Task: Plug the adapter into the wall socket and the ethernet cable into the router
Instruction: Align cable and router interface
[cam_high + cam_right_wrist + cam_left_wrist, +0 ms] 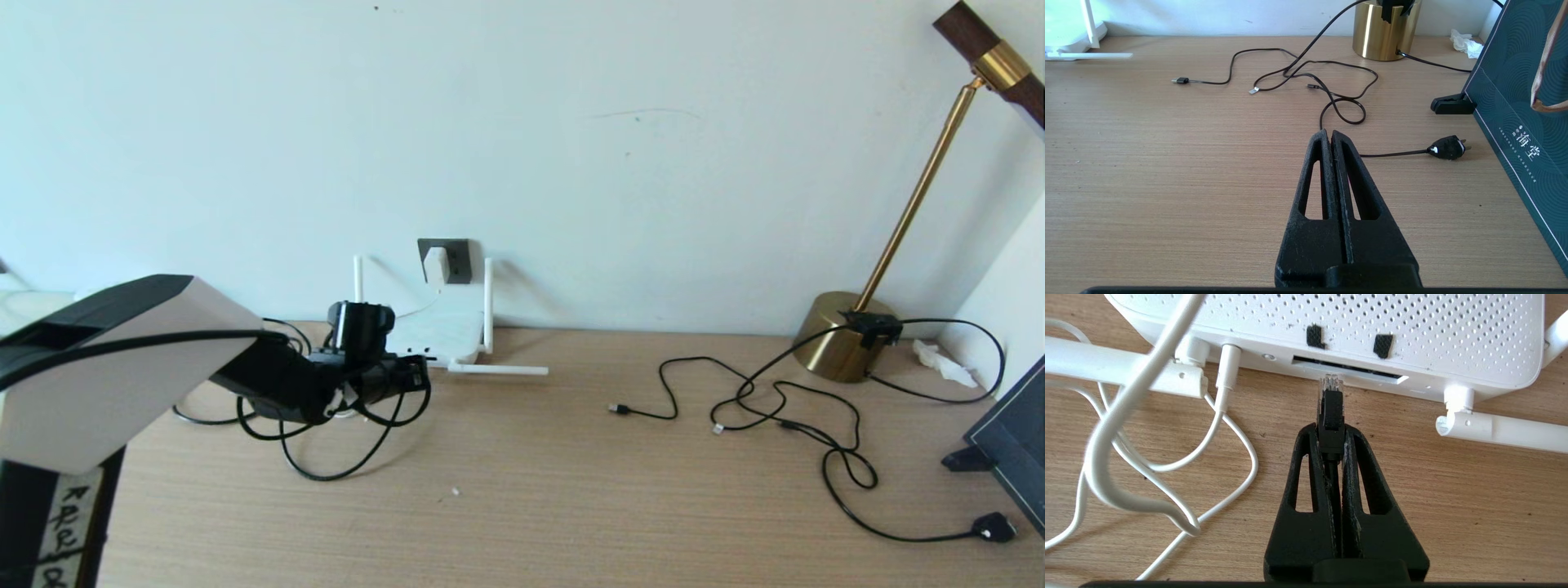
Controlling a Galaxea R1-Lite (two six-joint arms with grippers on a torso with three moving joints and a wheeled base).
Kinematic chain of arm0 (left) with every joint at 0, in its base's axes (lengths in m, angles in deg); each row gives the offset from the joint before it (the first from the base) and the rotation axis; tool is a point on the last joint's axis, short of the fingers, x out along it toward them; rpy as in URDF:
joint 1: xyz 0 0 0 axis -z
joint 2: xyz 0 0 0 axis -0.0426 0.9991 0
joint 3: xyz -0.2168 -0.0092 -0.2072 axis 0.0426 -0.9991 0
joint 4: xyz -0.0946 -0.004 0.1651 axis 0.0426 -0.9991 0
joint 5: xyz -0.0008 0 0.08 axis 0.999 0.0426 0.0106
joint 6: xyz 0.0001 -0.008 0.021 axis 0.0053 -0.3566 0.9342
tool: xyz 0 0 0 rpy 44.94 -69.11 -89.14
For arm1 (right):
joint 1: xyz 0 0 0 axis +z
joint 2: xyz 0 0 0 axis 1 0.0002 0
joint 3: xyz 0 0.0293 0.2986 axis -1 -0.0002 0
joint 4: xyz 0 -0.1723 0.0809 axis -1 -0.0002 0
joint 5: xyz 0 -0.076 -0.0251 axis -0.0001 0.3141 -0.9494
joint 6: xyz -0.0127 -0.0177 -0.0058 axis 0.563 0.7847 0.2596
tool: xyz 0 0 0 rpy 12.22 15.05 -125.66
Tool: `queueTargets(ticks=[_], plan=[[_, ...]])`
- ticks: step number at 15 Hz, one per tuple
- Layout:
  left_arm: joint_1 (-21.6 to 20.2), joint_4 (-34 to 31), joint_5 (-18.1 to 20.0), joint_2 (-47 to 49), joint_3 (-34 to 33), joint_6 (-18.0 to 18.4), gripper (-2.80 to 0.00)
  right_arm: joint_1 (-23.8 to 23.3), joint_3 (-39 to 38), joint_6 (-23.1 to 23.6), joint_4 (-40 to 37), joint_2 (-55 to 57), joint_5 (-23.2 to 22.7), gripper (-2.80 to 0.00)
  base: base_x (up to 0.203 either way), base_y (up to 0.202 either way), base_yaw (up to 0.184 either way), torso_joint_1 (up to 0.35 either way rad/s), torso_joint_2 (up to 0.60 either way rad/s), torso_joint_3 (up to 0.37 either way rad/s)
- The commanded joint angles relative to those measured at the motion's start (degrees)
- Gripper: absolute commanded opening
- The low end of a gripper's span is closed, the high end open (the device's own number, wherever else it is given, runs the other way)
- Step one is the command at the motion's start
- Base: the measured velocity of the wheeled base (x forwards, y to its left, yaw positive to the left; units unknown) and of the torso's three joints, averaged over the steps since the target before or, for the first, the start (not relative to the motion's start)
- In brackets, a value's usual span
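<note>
The white router (441, 331) lies flat by the wall, below the dark grey wall socket (457, 261). The white adapter (435, 264) sits in that socket, and its thin white cord runs down to the router (1331, 322). My left gripper (1331, 430) is shut on the black plug of the ethernet cable (1332, 412). The plug's clear tip is at the mouth of the router's dark port slot (1355, 371). I cannot tell whether it has gone in. The rest of the ethernet cable (343, 465) loops on the table under the left arm. My right gripper (1329, 134) hangs shut and empty over bare table.
A router antenna (498, 370) lies flat on the table, and the white cord (1126, 416) coils beside the left gripper. To the right are thin black cables (775, 400), a black mains plug (994, 528), a brass lamp base (841, 335) and a dark green bag (1519, 102).
</note>
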Motion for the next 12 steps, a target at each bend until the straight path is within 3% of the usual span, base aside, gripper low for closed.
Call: queueTargets(ticks=[1, 12], plan=[[-0.4, 0.2, 0.0, 0.5, 0.5, -0.1, -2.80, 0.0, 0.0, 0.0, 0.0, 0.0, 0.0, -2.80, 0.000, 0.000, 0.000, 0.000, 0.00, 0.000], [-0.4, 0.2, 0.1, 1.1, 1.2, -0.2, -2.80, 0.0, 0.0, 0.0, 0.0, 0.0, 0.0, -2.80, 0.000, 0.000, 0.000, 0.000, 0.00, 0.000]])
